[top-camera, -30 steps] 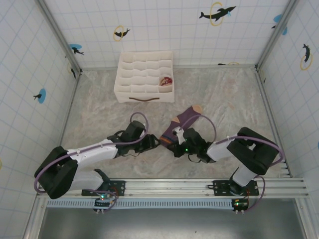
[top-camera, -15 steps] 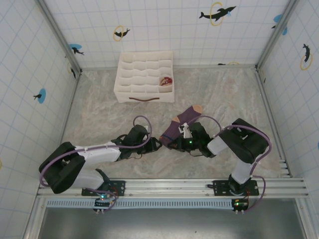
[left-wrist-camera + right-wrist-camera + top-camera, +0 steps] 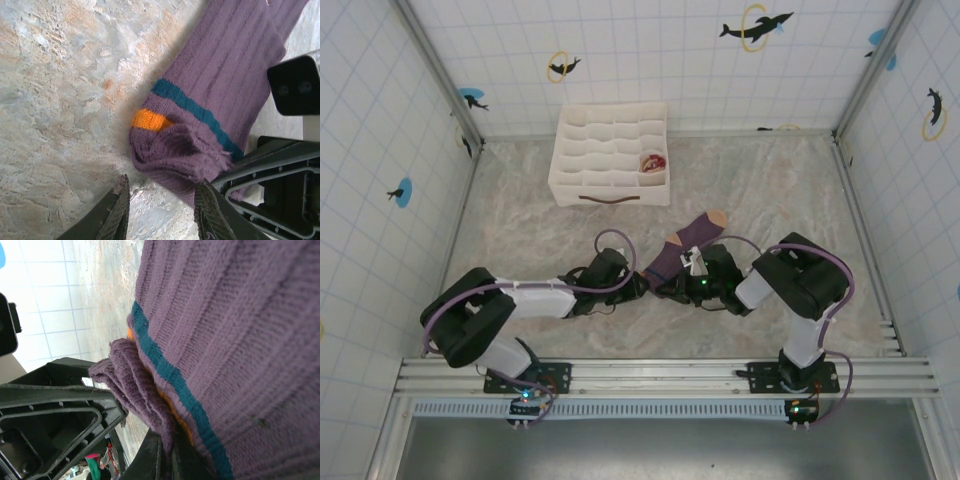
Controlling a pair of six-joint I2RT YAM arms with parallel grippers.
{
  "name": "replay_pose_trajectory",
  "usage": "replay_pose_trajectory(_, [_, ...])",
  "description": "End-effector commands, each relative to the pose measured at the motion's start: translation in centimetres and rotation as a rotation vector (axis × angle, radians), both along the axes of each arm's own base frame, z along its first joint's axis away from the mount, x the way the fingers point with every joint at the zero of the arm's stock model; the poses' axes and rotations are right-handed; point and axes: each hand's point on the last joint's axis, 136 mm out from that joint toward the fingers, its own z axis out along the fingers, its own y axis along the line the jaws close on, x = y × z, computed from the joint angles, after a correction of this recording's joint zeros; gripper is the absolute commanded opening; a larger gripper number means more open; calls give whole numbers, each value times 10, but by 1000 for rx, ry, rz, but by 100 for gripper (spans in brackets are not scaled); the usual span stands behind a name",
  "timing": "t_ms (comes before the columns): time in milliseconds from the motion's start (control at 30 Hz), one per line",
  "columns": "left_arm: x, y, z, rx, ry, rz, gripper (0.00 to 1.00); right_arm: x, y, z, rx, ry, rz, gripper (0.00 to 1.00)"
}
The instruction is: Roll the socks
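1. The purple sock [image 3: 688,245] lies on the table [image 3: 520,230] between the two arms, well in front of the box [image 3: 610,192]. Its tan toe [image 3: 717,217] points toward the back wall and its cuff toward the arms.
2. The right gripper [image 3: 167,457] is clamped on the cuff. The right wrist view shows a thick fold of purple knit pinched between its fingers, just beside the teal stripe [image 3: 170,375].
3. The left gripper [image 3: 162,215] sits low at the same cuff end. Its fingers [image 3: 116,215] stand apart, with bare table between them. The bunched cuff [image 3: 175,150] lies just ahead of the tips, and the right-hand tip is at or near its edge. It grips nothing.
4. Seen from above, the left gripper [image 3: 638,288] and right gripper [image 3: 668,284] face each other across the cuff.
5. Done, as I judge it: a small red-and-beige bundle [image 3: 653,162] sits in a right-hand compartment of the box, likely other socks, rolled and stowed.
6. Barely begun: only the cuff of the purple sock is gathered. The leg and foot lie flat and unrolled.
7. Left: rolling this sock from cuff to toe, then probably placing it in the box.
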Motion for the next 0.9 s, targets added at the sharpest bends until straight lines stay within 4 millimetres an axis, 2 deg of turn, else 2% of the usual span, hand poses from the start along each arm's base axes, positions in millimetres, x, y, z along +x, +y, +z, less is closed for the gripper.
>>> replay_pose_trajectory(0, [2,10,-16,54,42,75,37,-16,-28,-46,-150,155,-70,0])
replay_pose_trajectory(300, [4,7,-26,61,89,117,33,-13,-27,-40,-116,153,-93,0])
replay_pose_trajectory(467, [3,6,-32,75,110,126,24,-12,-29,-36,-94,135,-106,0])
replay_pose_trajectory(567, [3,8,-35,99,121,125,11,-10,-31,-33,-92,103,-116,1])
replay_pose_trajectory(667, [3,11,-38,155,130,111,1,-6,-29,-23,-79,41,-101,16])
replay_pose_trajectory(867, [4,7,-25,185,130,69,0,2,-31,2,-128,-158,-49,49])
